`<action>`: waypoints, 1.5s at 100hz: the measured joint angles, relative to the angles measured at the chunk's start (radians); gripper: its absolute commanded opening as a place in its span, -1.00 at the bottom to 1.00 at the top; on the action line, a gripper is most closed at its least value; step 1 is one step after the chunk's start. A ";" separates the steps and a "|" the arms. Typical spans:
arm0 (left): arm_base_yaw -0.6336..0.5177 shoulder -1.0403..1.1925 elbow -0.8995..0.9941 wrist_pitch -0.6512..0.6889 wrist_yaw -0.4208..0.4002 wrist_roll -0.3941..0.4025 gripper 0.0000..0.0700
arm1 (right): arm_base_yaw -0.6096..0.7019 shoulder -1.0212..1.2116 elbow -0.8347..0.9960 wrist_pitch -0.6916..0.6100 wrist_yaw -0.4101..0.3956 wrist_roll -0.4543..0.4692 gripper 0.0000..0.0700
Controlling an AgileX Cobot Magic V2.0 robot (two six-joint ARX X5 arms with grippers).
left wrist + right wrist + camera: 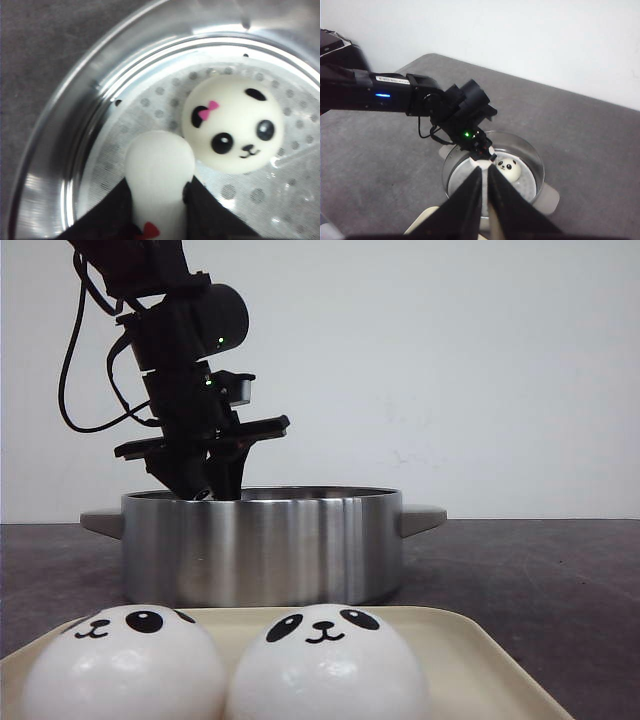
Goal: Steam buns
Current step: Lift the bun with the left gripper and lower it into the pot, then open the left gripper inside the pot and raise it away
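Two white panda buns (pixel 120 665) (pixel 325 665) sit side by side on a beige tray (pixel 480 650) at the front. A steel pot (pixel 260 545) with two handles stands behind it. My left gripper (pixel 210 490) reaches down into the pot and is shut on a third bun (pixel 160 160), squeezed narrow between the black fingers (pixel 210 210), just above the perforated steamer plate. A fourth bun (pixel 232 125) with a pink bow lies on that plate beside it, and it also shows in the right wrist view (pixel 508 167). My right gripper (pixel 484 170) hangs high above the pot, shut and empty.
The pot's rim (pixel 75 125) curves close around my left gripper. The dark grey table (pixel 540 570) stretches around the pot to a white wall behind. The tray's corner (pixel 422 222) shows under my right fingers.
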 measured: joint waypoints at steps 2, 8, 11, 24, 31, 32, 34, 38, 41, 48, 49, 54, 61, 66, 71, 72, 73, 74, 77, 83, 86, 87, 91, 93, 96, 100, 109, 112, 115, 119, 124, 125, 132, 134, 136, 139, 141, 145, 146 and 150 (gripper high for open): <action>0.002 0.001 0.000 0.001 0.000 0.000 -0.91 | 0.000 0.000 0.000 -0.001 0.000 0.003 -0.97; 0.009 0.002 0.000 0.010 0.000 0.000 -0.77 | 0.002 0.000 0.000 -0.002 0.000 0.015 -0.97; 0.013 0.002 0.000 0.014 0.000 0.000 -0.64 | 0.003 0.000 0.000 -0.003 0.000 0.020 -0.97; 0.026 0.002 0.000 0.018 0.000 0.000 -0.16 | 0.010 0.000 0.000 -0.004 0.000 0.027 -0.97; 0.027 0.002 0.000 0.023 0.002 -0.001 -0.10 | 0.010 0.000 0.000 -0.004 0.000 0.028 -0.97; 0.027 0.002 0.000 0.023 0.004 -0.001 -0.10 | 0.010 0.000 0.000 -0.004 0.000 0.028 -0.97; 0.027 0.002 0.000 0.025 0.006 -0.001 -0.10 | 0.010 0.000 0.000 -0.004 0.000 0.028 -0.97; 0.026 0.002 0.000 0.026 0.017 -0.001 -0.04 | 0.010 0.000 0.000 -0.004 0.000 0.028 -0.97; 0.025 0.002 0.000 0.026 0.026 -0.001 0.11 | 0.010 0.000 0.000 -0.004 0.000 0.028 -0.97; 0.025 0.002 0.000 0.026 0.031 -0.002 0.59 | 0.010 0.000 0.000 -0.004 0.001 0.028 -0.97; 0.025 0.002 0.000 0.026 0.032 -0.002 0.65 | 0.010 0.000 0.000 -0.004 0.001 0.029 -0.97; 0.023 0.002 0.001 0.028 0.038 -0.003 0.91 | 0.010 0.000 0.000 -0.004 0.001 0.029 -0.97; 0.018 0.002 0.004 0.032 0.040 -0.002 0.94 | 0.010 0.000 0.000 -0.004 0.001 0.031 -0.97; 0.016 0.002 0.006 0.035 0.042 -0.003 0.94 | 0.010 0.000 0.000 -0.004 0.001 0.032 -0.97; 0.016 0.002 0.006 0.040 0.043 -0.003 0.94 | 0.010 0.000 0.000 -0.004 0.001 0.032 -0.97; 0.016 0.002 0.006 0.040 0.043 -0.003 0.94 | 0.010 0.000 0.000 -0.004 0.001 0.033 -0.97; 0.016 0.002 0.006 0.041 0.043 -0.003 0.94 | 0.010 0.000 0.000 -0.004 0.001 0.033 -0.97; 0.017 0.002 0.006 0.042 0.043 -0.003 0.94 | 0.010 0.000 0.000 -0.004 0.001 0.033 -0.97; 0.017 0.002 0.006 0.044 0.042 -0.003 0.94 | 0.010 0.000 0.000 -0.004 0.001 0.034 -0.97; 0.017 0.002 0.006 0.047 0.042 -0.003 0.94 | 0.010 0.000 0.000 -0.007 0.001 0.035 -0.97; 0.017 0.002 0.006 0.048 0.042 -0.005 0.94 | 0.010 0.000 0.000 -0.011 0.001 0.035 -0.97; 0.017 0.002 0.006 0.047 0.042 -0.005 0.94 | 0.010 0.000 0.000 -0.013 0.001 0.035 -0.97; 0.017 0.002 0.012 0.041 0.042 -0.011 0.94 | 0.010 0.000 0.000 -0.022 0.002 0.035 -0.97; 0.017 0.002 0.016 0.036 0.042 -0.014 0.94 | 0.010 0.000 0.000 -0.027 0.003 0.035 -0.97; 0.017 0.002 0.024 0.028 0.040 -0.021 0.94 | 0.010 0.000 0.000 -0.036 0.006 0.035 -0.97; 0.017 0.002 0.041 0.015 0.040 -0.027 0.94 | 0.011 0.000 0.000 -0.046 0.022 0.035 -0.97; 0.014 -0.002 0.082 -0.004 0.038 -0.031 0.94 | 0.011 0.000 0.000 -0.063 0.052 0.035 -0.97; 0.012 -0.007 0.094 -0.005 0.037 -0.031 0.93 | 0.011 0.000 0.000 -0.066 0.055 0.035 -0.97; 0.009 -0.017 0.105 -0.005 0.036 -0.032 0.93 | 0.011 0.000 0.000 -0.072 0.058 0.035 -0.97; 0.002 -0.039 0.117 -0.005 0.035 -0.035 0.93 | 0.011 0.000 0.000 -0.082 0.065 0.035 -0.97; -0.007 -0.083 0.129 -0.004 0.035 -0.041 0.91 | 0.011 0.000 0.000 -0.090 0.081 0.035 -0.97; -0.009 -0.093 0.132 -0.004 0.034 -0.043 0.90 | 0.011 0.000 0.000 -0.091 0.082 0.035 -0.97; -0.023 -0.179 0.144 0.013 0.035 -0.054 0.75 | 0.011 0.000 0.000 -0.101 0.102 0.035 -0.97; -0.026 -0.207 0.148 0.015 0.034 -0.056 0.69 | 0.011 0.000 0.000 -0.103 0.105 0.035 -0.97; -0.029 -0.237 0.150 0.018 0.032 -0.058 0.64 | 0.011 0.000 0.000 -0.104 0.106 0.035 -0.97; -0.034 -0.274 0.153 0.018 0.031 -0.061 0.57 | 0.011 0.000 0.000 -0.105 0.107 0.035 -0.97; -0.037 -0.310 0.154 0.016 0.031 -0.063 0.56 | 0.011 0.000 0.000 -0.105 0.108 0.035 -0.97; -0.044 -0.369 0.159 0.008 0.030 -0.066 0.56 | 0.011 0.000 0.000 -0.106 0.109 0.035 -0.97; -0.045 -0.380 0.161 0.005 0.030 -0.068 0.56 | 0.011 0.000 0.000 -0.106 0.110 0.035 -0.97; -0.053 -0.431 0.163 -0.007 0.030 -0.072 0.56 | 0.011 0.000 0.000 -0.113 0.116 0.038 -0.97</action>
